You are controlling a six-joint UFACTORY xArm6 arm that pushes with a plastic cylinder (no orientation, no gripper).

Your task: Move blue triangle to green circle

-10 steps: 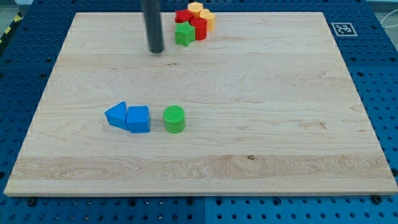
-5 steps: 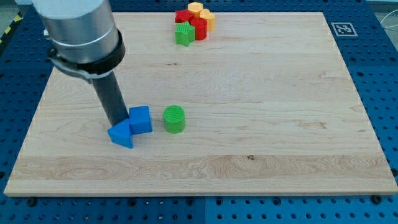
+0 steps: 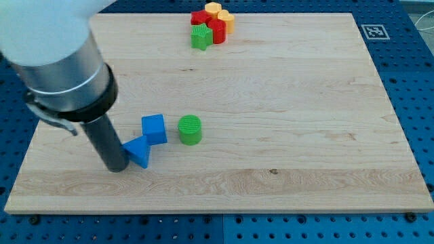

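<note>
My tip (image 3: 116,167), a bare rod with no fingers, presses the blue triangle's (image 3: 140,152) left side; next, push rightward past the blue cube (image 3: 154,129) to the green circle (image 3: 190,129).

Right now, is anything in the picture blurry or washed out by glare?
In the camera view the light is even and soft, with no glare on the board; the blue triangle, green circle and my tip look sharp; only the big grey arm up close looks slightly soft.
</note>
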